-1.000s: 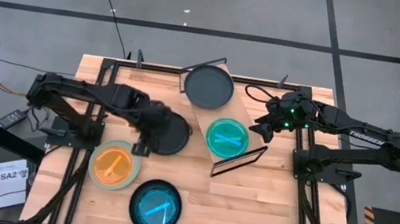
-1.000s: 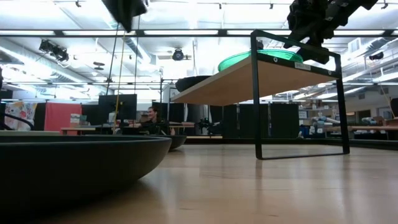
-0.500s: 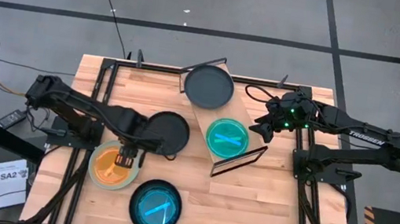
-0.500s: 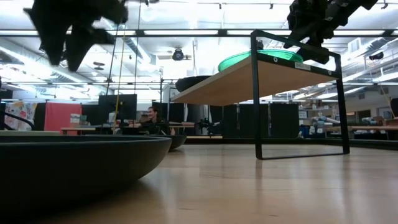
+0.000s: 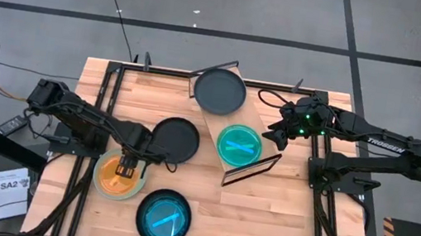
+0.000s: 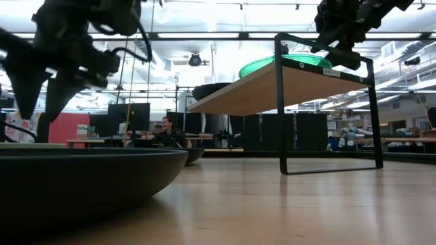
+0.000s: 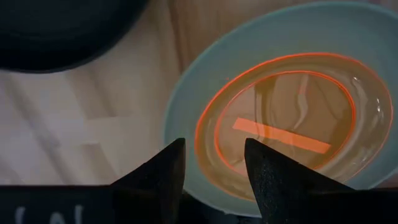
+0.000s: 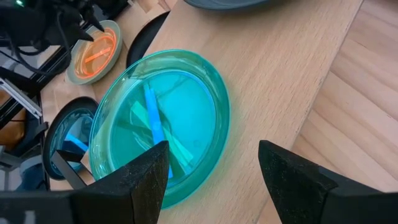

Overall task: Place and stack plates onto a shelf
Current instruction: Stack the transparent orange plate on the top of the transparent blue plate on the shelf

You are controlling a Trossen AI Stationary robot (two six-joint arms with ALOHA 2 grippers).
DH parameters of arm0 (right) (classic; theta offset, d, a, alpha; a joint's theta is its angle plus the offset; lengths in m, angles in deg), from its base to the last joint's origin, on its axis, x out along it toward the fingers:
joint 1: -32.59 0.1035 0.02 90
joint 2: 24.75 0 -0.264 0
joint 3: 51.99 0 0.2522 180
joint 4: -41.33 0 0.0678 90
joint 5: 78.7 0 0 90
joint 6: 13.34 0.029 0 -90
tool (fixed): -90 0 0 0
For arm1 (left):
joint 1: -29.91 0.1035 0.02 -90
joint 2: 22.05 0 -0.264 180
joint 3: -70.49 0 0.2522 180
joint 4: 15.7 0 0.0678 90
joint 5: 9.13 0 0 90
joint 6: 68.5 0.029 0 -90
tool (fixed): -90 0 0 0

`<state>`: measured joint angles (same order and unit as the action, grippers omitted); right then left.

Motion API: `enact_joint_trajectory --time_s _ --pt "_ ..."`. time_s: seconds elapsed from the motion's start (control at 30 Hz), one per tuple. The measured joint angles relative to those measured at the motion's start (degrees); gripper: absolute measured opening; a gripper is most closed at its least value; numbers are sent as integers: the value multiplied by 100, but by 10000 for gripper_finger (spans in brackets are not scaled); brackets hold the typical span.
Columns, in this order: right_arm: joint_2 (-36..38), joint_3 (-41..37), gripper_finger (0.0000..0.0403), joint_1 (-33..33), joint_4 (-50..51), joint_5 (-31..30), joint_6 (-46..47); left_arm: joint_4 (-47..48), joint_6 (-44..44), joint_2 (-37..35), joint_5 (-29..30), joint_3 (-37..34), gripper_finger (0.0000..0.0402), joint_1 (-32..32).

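Setting: robotics lab | Evidence: ceiling strip lights (image 6: pixel 204 35) upper centre, monitors (image 6: pixel 129 116) centre left, taped concrete floor (image 5: pixel 209 17) top.

Eight plates, one shelf, two arms on one table.
On the shelf (image 5: pixel 247 167) sit three plates: one dark grey plate (image 5: pixel 219 92) at its far end and one blue plate nested in one green plate (image 5: pixel 239 144) near its front end. On the slatted table (image 5: pixel 295 223) lie five more: one black plate (image 5: pixel 175 139) near the middle, one orange plate (image 5: pixel 120 173) nested in one pale green plate (image 5: pixel 98 182) by the left edge, and one teal plate in one black plate (image 5: pixel 163 217) at the front edge. One person (image 6: pixel 163 131) sits in the room beyond.
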<state>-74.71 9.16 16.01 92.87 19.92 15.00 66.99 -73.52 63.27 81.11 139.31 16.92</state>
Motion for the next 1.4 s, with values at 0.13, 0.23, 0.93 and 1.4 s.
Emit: enact_joint_trajectory --time_s 0.13,0.23,0.93,1.4 --pt "0 0 252 0 0 0 0 -328 16 0 -214 -299 172 0" --pt "0 0 252 0 0 0 0 -551 18 0 -220 -499 172 2" --pt "0 0 252 0 0 0 0 -1523 31 17 -148 -1261 172 2" --pt "0 0 252 0 1 0 0 -1524 52 17 -160 -1258 158 2"
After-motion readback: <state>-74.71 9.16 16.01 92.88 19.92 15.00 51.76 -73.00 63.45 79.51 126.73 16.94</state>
